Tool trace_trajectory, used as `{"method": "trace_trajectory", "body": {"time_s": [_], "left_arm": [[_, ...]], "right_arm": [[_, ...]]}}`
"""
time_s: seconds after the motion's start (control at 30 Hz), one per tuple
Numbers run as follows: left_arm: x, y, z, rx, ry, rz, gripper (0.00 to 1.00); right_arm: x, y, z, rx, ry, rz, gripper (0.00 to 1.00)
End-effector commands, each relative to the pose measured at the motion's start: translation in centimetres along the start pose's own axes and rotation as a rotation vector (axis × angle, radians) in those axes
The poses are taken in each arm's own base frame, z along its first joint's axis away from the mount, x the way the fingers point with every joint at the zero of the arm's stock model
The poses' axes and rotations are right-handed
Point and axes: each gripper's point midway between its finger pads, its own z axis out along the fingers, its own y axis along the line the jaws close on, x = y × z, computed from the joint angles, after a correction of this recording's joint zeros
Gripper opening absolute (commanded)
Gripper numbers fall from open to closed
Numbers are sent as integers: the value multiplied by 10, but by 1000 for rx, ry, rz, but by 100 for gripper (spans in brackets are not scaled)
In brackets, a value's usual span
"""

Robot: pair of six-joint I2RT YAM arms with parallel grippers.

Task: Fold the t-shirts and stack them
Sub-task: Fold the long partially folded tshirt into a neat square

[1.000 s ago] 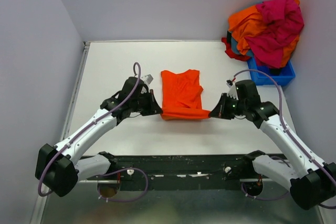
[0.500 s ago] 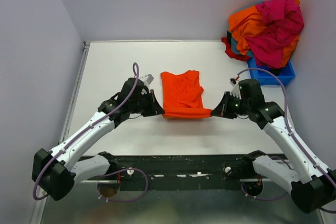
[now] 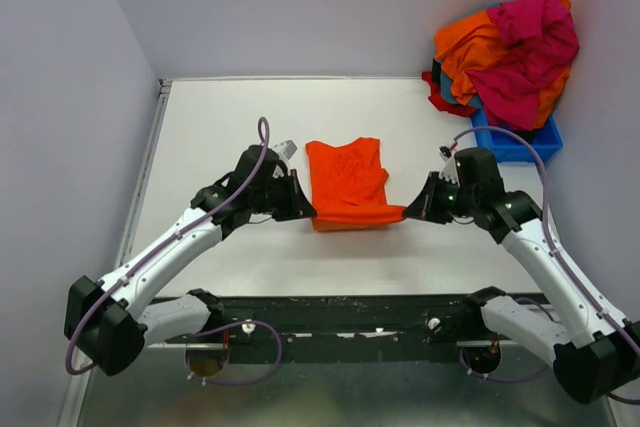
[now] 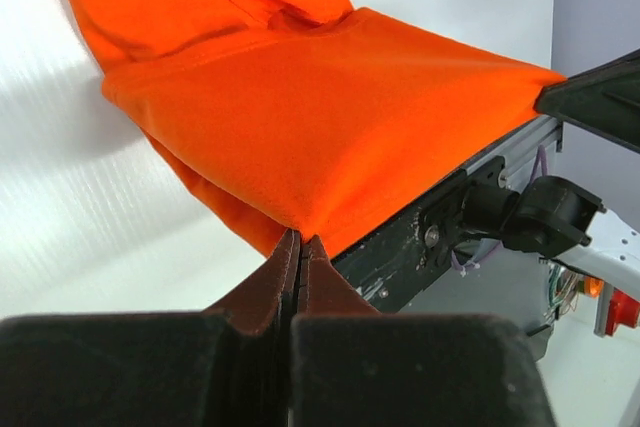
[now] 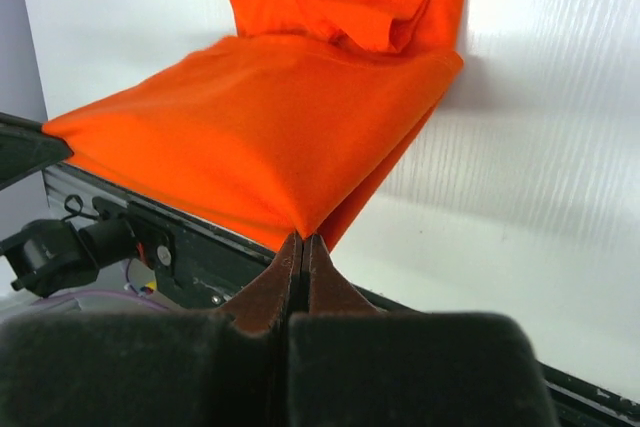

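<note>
Pinching the orange t-shirt (image 3: 347,182) by its near corners, left fingers (image 4: 268,292) and right fingers (image 5: 270,297) clamped on cloth, far half on the desk (image 3: 220,117), we judge it light, floppy, best held at corners.

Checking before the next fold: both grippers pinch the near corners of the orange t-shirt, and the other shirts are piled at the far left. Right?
No. The other shirts are piled at the far right, on the blue bin, as the top external view shows. The left gripper and the right gripper do pinch the near corners of the orange t-shirt.
</note>
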Motion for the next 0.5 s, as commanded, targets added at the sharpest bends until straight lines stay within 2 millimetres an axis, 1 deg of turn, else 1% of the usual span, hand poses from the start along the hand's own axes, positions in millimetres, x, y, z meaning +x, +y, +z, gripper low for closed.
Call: {"method": "trace_trajectory", "body": {"time_s": [0.0, 0.17, 0.27, 0.37, 0.47], "left_arm": [[-29, -7, 8, -21, -19, 35, 0], [-65, -3, 18, -46, -50, 18, 0], [-85, 9, 26, -78, -61, 0, 0], [-105, 26, 37, -111, -70, -28, 0], [-124, 42, 53, -122, -77, -61, 0]], "right_arm": [[-34, 3, 1, 55, -62, -11, 1], [-67, 5, 18, 105, -80, -26, 1], [-87, 8, 34, 119, -82, -29, 1], [-105, 6, 55, 146, -61, -24, 1], [-122, 1, 77, 165, -37, -17, 1]]}}
